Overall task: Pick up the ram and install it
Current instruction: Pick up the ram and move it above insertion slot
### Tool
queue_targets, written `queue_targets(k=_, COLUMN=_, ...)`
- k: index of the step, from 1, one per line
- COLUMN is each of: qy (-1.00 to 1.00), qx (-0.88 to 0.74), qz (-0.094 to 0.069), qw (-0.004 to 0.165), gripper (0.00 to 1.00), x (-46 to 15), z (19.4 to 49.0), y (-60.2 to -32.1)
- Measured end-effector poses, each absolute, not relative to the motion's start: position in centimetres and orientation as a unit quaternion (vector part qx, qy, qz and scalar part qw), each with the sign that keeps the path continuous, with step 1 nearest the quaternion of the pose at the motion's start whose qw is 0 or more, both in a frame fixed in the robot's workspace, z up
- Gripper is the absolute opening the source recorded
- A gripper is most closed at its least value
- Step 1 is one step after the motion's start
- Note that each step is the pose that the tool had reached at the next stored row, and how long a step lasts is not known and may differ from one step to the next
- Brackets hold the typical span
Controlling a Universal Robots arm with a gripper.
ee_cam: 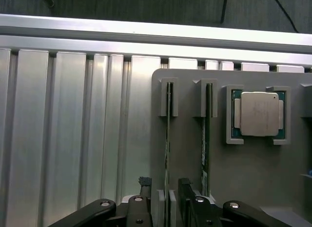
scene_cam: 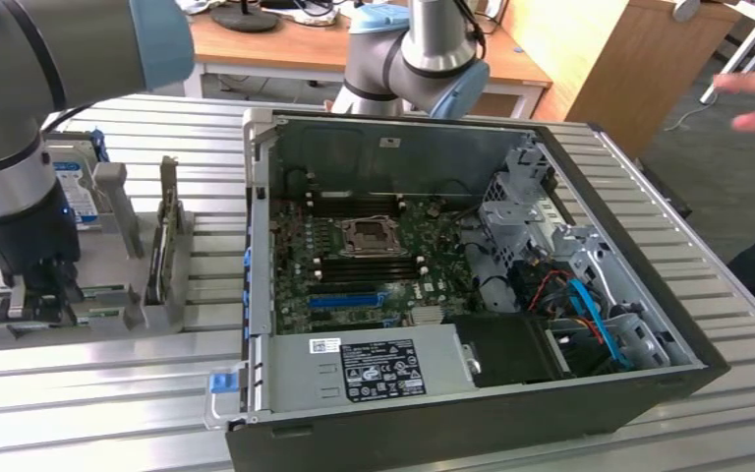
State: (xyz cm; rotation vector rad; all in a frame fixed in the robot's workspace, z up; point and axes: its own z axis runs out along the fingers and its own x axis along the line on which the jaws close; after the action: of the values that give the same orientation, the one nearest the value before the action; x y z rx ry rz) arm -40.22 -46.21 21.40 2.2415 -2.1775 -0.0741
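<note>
My gripper [ee_cam: 165,195] hangs only slightly open and empty, straddling the ram [ee_cam: 168,134] standing on edge in the slot nearest the grey holder's [ee_cam: 187,149] edge; I reckon it's light, stiff, fragile, so pinch the flat faces gently mid-length.

1. A slatted aluminium table [scene_cam: 76,393] is carrying everything I am cataloguing.
2. A computer case [scene_cam: 391,138] is lying on it with its side panel off. I am looking into it at:
   - a green motherboard [scene_cam: 351,285], with a square processor socket [scene_cam: 367,234] sitting near its middle
   - a power supply [scene_cam: 365,366] lying along the near wall, showing a black-and-white label
   - blue cables [scene_cam: 588,300] curling at the exterior view's right
3. A grey holder [scene_cam: 168,305] is sitting beside the case, at the exterior view's left.
   - A square silver processor chip [ee_cam: 259,113] is resting in one pocket.
   - A hard drive [scene_cam: 74,187] is standing upright at its far end.
4. A wooden desk [scene_cam: 299,49] is standing behind the table.
</note>
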Motion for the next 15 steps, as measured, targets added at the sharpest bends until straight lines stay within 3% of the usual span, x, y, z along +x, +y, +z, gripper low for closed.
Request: queue_targets(k=15, qy=-0.697, qx=0.717, qz=-0.024, qw=0.008, gripper=0.36, x=-40.2, z=20.3, y=-46.2)
